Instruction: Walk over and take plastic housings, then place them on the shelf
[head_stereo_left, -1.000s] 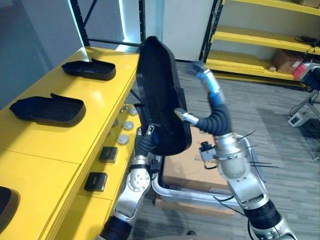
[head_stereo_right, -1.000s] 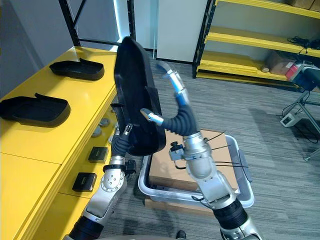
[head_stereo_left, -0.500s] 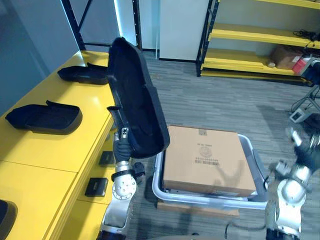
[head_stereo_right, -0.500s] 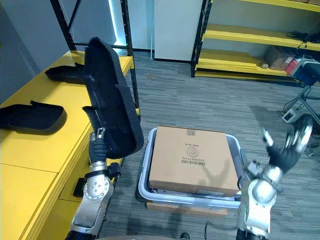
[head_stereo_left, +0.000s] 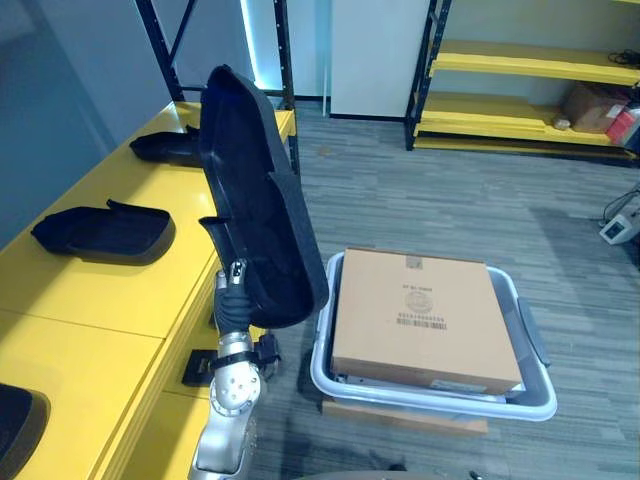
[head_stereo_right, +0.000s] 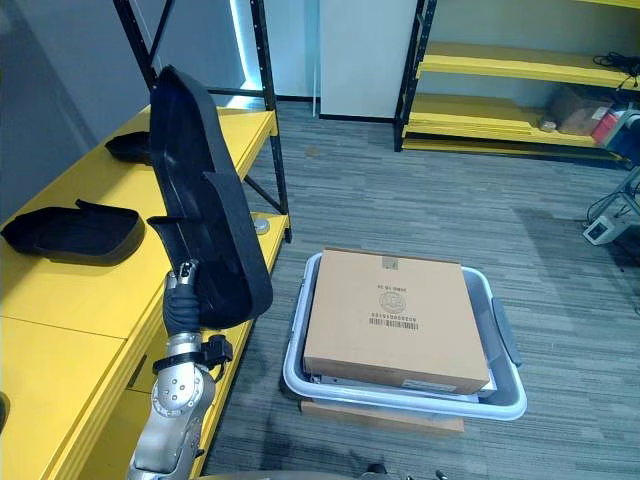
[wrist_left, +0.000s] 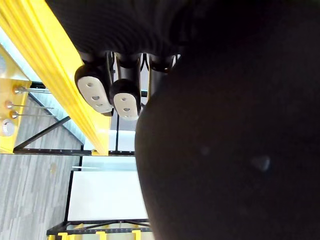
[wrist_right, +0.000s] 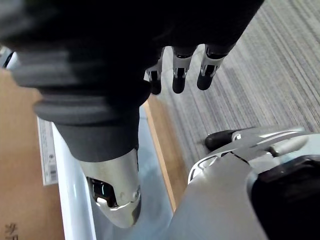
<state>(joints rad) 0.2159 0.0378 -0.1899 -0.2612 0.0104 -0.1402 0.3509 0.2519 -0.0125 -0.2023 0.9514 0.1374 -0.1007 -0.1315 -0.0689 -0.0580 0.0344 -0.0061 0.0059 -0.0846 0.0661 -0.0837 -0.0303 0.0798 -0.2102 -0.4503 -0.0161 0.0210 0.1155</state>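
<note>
A large black plastic housing (head_stereo_left: 255, 210) stands upright on its end in the air beside the yellow table (head_stereo_left: 120, 290). My left hand (head_stereo_left: 233, 292) grips its lower edge from below. In the left wrist view the fingers (wrist_left: 100, 92) curl against the housing's dark shell (wrist_left: 225, 150). Two more black housings (head_stereo_left: 105, 230) (head_stereo_left: 165, 147) lie flat on the table top, and part of another (head_stereo_left: 15, 425) shows at the near left. My right hand (wrist_right: 180, 75) hangs low beside the tote, with relaxed fingers and nothing in it.
A grey tote (head_stereo_left: 440, 400) carrying a closed cardboard box (head_stereo_left: 425, 310) sits on the carpet right of the table. Yellow shelves (head_stereo_left: 530, 65) on black posts line the back right. A black upright post (head_stereo_left: 285, 80) stands at the table's far corner.
My right arm has let go of the housing and dropped out of the eye views. The left hand alone now holds the housing, which moved left. The camera has shifted.
</note>
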